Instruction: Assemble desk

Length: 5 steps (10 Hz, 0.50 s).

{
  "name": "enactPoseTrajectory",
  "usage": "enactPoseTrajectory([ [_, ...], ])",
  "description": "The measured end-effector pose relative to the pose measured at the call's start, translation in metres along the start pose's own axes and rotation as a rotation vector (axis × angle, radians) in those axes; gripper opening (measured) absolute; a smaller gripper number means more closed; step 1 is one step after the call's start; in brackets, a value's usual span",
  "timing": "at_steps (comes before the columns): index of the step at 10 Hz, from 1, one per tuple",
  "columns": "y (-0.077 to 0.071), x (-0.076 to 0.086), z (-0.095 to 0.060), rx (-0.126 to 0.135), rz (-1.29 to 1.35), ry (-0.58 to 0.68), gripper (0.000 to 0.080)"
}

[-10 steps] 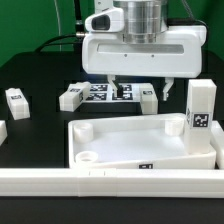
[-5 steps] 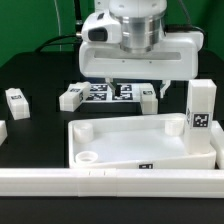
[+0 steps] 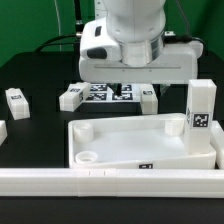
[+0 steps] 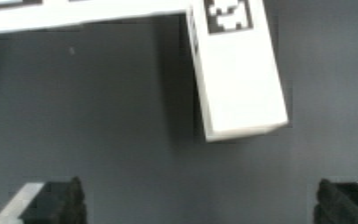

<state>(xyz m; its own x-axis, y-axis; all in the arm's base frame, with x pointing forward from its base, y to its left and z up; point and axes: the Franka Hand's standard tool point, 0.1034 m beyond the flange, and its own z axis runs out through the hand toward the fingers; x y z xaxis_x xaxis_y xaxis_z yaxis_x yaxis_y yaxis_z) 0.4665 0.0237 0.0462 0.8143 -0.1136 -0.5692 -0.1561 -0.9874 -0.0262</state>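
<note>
Finds the gripper (image 4: 202,203) spread wide and empty, hovering over a tagged leg (image 4: 243,85) lying flat on the dark table (image 4: 87,130). Places the tabletop (image 3: 140,148) at the front of the exterior view, sockets up, with an upright leg (image 3: 202,108) at its corner on the exterior view's right; cannot tell whether seated. Records loose legs (image 3: 72,96) either side of the marker board (image 3: 108,92). Rates the tagged leg as skewed and ahead of the fingertips. Warns of a corner-only pinch on closing, twisting or shoving the piece. Warns also of clipping the upright leg during carry-over.
</note>
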Motion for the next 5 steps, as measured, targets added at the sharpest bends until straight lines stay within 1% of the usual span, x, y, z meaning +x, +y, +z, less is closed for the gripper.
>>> enactPoseTrajectory([
  [1,0.0,-0.001,0.003,-0.001,-0.004,-0.03,0.0649],
  [2,-0.003,-0.005,0.007,-0.005,-0.009,-0.086,0.0649],
  [3,-0.006,-0.005,0.009,-0.008,-0.013,-0.125,0.0649],
  [4,-0.007,-0.008,0.012,-0.013,-0.013,-0.197,0.0649],
  [5,-0.007,-0.006,0.017,-0.019,-0.012,-0.276,0.0649],
])
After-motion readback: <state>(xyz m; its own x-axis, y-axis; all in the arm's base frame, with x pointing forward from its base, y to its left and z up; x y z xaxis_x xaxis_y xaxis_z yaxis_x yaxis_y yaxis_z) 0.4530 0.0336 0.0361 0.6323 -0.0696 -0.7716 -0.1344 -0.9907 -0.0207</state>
